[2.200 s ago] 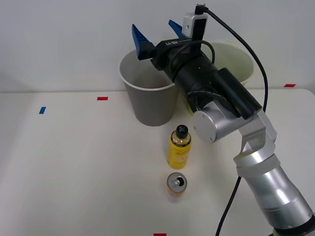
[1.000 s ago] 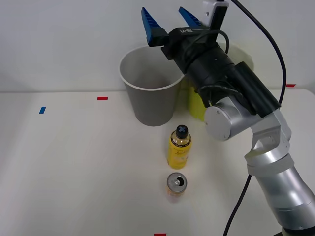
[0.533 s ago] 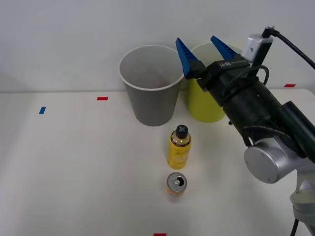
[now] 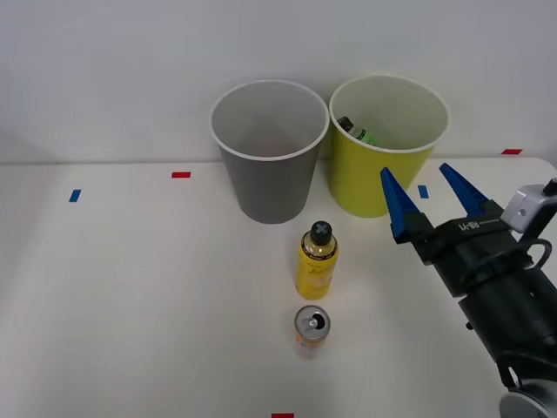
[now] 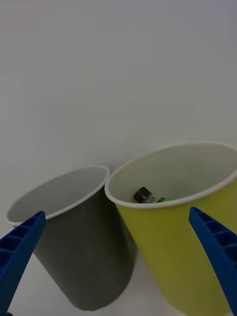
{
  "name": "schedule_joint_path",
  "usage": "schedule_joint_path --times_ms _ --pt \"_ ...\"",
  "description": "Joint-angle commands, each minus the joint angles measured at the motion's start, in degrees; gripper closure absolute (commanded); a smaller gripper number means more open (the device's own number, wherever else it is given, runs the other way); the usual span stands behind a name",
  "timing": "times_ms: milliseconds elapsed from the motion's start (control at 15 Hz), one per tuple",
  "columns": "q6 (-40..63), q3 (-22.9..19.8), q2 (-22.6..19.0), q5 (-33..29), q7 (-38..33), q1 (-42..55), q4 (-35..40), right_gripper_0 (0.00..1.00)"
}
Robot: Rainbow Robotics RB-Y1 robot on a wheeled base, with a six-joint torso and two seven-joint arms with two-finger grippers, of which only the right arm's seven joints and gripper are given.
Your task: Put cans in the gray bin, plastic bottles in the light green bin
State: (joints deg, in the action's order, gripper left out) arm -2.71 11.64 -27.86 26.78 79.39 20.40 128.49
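Front view. The right gripper (image 4: 432, 202) has moved since half a second ago: then it was raised in front of the light green bin (image 4: 388, 148), now it sits lower and farther right, over the surface (image 4: 130, 287), clear of both bins. Jaws apart, nothing between them, blue fingers (image 4: 396, 205) pointing up and toward the bins. The bins, bottle and can stand where they stood before.

The gray bin (image 4: 268, 150) and the light green bin are upright side by side at the back of the surface, rims nearly touching. A green bottle (image 4: 355, 131) lies tilted inside the light green bin, dark cap toward the gray bin's side. The yellow bottle (image 4: 317, 259) stands upright in front of the gray bin, long axis vertical, black cap up. The pale orange can (image 4: 312, 327) stands upright just in front of it, silver top up, apart from the bottle.

Right wrist view. Fingers (image 5: 19, 252) spread to the two corners. Gray bin (image 5: 79, 237) and light green bin (image 5: 182, 222) fill the middle; the green bottle's dark cap (image 5: 143, 195) shows inside the green one, resting against the wall.
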Motion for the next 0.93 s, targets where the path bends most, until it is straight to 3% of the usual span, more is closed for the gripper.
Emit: schedule_joint_path --times_ms 67,467,800,933 --pt "-3.17 -0.65 -1.85 -1.65 1.91 7.11 0.01 0.00" --pt "-4.23 -2.14 -0.62 -3.23 4.63 19.59 0.01 0.00" --pt "-7.04 -3.02 2.02 -1.73 1.91 26.45 -0.08 0.00" --pt "-16.36 -1.88 1.84 -2.44 -3.10 26.27 -7.11 0.00"
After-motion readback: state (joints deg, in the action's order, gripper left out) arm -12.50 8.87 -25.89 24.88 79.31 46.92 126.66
